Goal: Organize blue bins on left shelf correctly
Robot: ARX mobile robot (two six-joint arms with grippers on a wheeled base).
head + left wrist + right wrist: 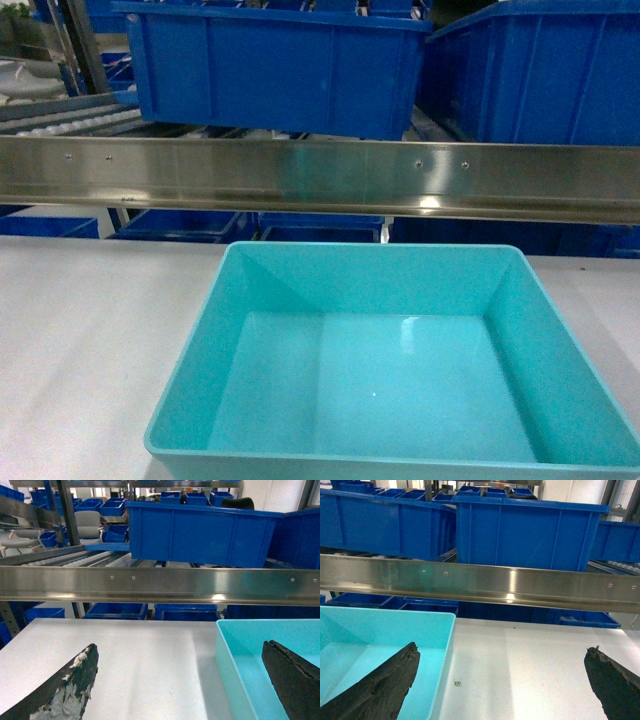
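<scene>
One light turquoise blue bin [400, 380] stands empty on the white table, just in front of the shelf's steel front rail [320, 180]. Neither gripper shows in the head view. In the left wrist view my left gripper [180, 646] is open and straddles the left wall of the bin [235, 660]. Its right finger [295, 680] is over the bin's inside and its left finger [65, 690] over the table. My right gripper [502, 648] is open too, astride the right wall of the bin [445, 645], its left finger [380, 685] over the inside.
Deep royal-blue crates [280, 70] [540, 75] sit on the shelf level behind the rail, beside white roller tracks [70, 120]. More blue crates [117, 611] lie under the rail. The white table [80, 330] spreads both sides of the bin, with a small sticker [457, 683] on it.
</scene>
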